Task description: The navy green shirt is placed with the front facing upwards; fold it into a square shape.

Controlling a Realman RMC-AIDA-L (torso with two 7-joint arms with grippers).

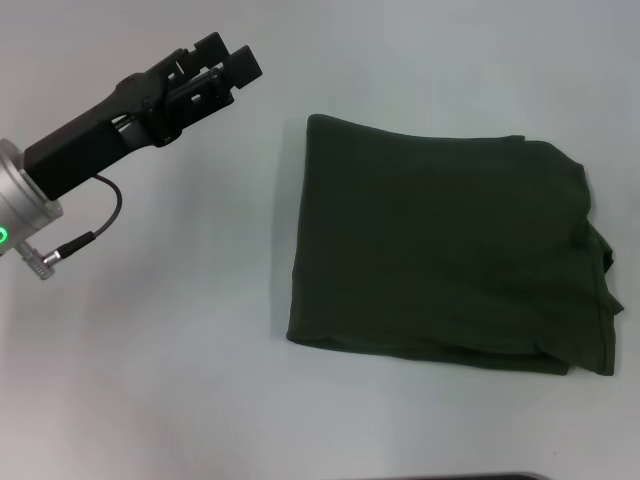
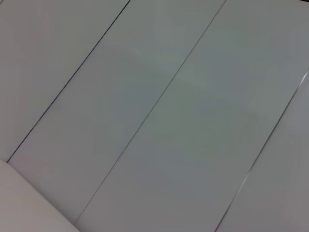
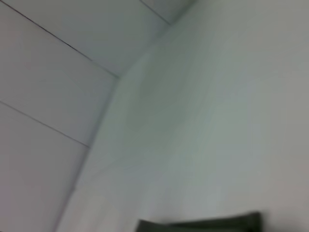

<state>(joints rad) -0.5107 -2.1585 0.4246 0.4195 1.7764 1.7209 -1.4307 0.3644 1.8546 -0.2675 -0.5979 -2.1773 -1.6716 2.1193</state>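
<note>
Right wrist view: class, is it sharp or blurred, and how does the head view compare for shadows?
Right wrist view: soft and blurred, a dark strip of the shirt barely defined. Head view: sharp, even light, only faint shadow along the shirt's edges; the left gripper shows crisply.

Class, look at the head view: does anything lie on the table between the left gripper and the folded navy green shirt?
Nothing visible does. Only bare table separates the left gripper, raised at the far left, from the navy green shirt.
</note>
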